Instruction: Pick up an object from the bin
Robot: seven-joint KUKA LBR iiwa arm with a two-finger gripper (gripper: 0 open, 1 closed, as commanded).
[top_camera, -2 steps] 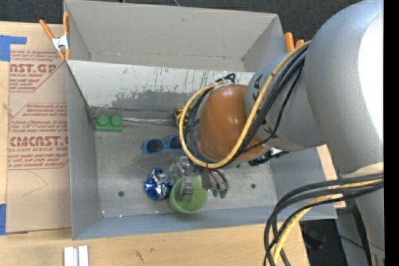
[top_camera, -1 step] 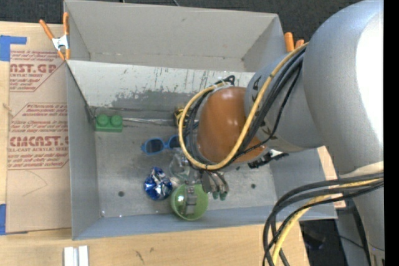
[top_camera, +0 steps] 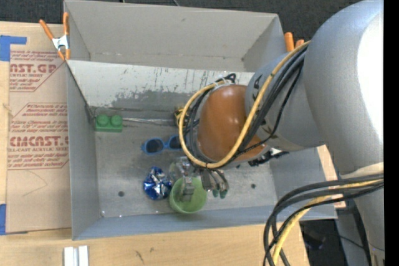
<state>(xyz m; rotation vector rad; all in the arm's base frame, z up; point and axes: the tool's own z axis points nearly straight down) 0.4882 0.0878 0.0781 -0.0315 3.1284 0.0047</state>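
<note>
Gripper sits low over the green cup near the bin's front wall, with a blue crumpled wrapper just beside it. Open or closed, I cannot tell. Best to straddle the cup's rim squarely, clear of the wrapper.

The cardboard bears red print reading "CAST ACRYLIC SHEET".
</note>
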